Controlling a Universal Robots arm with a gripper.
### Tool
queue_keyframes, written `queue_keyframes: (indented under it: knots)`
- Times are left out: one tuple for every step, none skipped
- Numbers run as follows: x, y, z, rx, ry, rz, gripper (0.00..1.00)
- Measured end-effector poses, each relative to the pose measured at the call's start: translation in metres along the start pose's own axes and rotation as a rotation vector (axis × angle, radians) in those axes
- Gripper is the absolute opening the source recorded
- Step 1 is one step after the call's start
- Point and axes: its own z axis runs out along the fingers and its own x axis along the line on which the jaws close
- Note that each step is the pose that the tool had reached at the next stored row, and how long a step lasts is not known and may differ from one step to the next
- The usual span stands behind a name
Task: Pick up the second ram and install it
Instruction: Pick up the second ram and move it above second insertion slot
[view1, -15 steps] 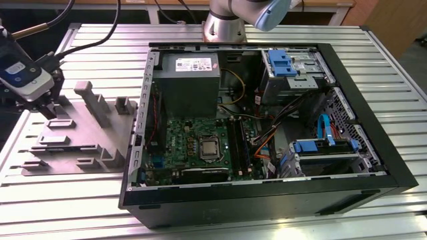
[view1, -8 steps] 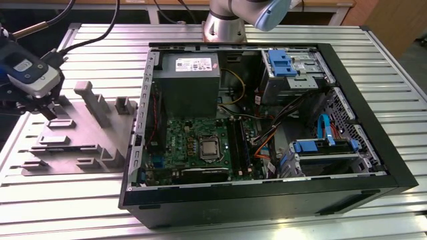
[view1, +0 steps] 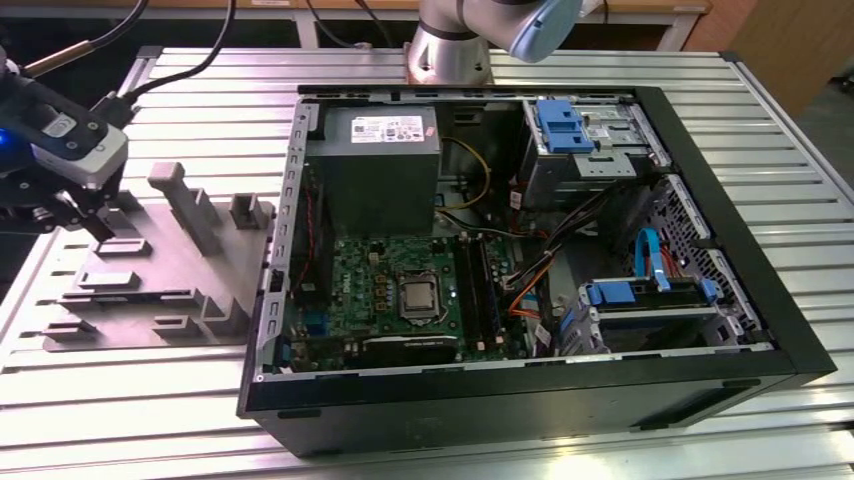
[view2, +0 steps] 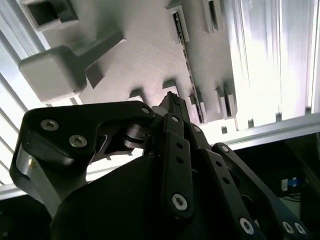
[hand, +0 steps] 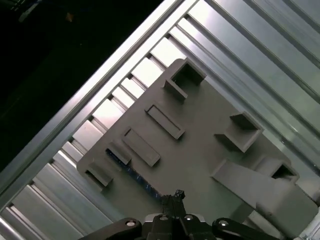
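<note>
The second ram (hand: 131, 171) is a thin dark blue-green stick standing on edge in a slot of the grey fixture plate (hand: 200, 150). In the second wrist view the ram (view2: 189, 70) runs along the same slot, showing a row of dark chips. My gripper (view1: 83, 222) hangs over the fixture plate (view1: 160, 260) at the exterior view's left. Its fingertips (hand: 175, 196) are pressed together with nothing between them, a little above the plate and just off one end of the ram. In the second wrist view the gripper (view2: 170, 100) tips point at the plate beside the slot.
An open computer case (view1: 534, 390) lies in the middle of the ribbed metal table (view1: 747, 120), with the green motherboard (view1: 400, 290) and its black slot strips (view1: 477, 285) inside. The fixture carries raised blocks and posts (view1: 187, 205). Cables trail at the exterior view's upper left.
</note>
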Motion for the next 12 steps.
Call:
queue_keyframes:
  knots:
    - [0.0, 0.0, 0.0003, -0.0005, 0.0008, -0.018, 0.1]
    - [0.0, -0.0001, 0.0007, -0.0011, 0.0016, -0.036, 0.1]
    - [0.0, -0.0001, 0.001, -0.0016, 0.0024, -0.054, 0.1]
    - [0.0, -0.0001, 0.0013, -0.0022, 0.0032, -0.072, 0.1]
    - [0.0, -0.0001, 0.0017, -0.0027, 0.004, -0.09, 0.1]
    - [0.0, -0.0001, 0.0021, -0.0033, 0.0048, -0.108, 0.1]
    - [0.0001, -0.0001, 0.0024, -0.0038, 0.0056, -0.126, 0.1]
    - [0.0001, -0.0001, 0.0028, -0.0044, 0.0065, -0.145, 0.1]
    - [0.0001, -0.0001, 0.0031, -0.0049, 0.0073, -0.163, 0.1]
    - [0.0001, -0.0002, 0.0034, -0.0055, 0.0081, -0.181, 0.1]
    - [0.0001, -0.0002, 0.0038, -0.006, 0.009, -0.199, 0.1]
    - [0.0001, -0.0002, 0.0041, -0.0066, 0.0097, -0.217, 0.1]
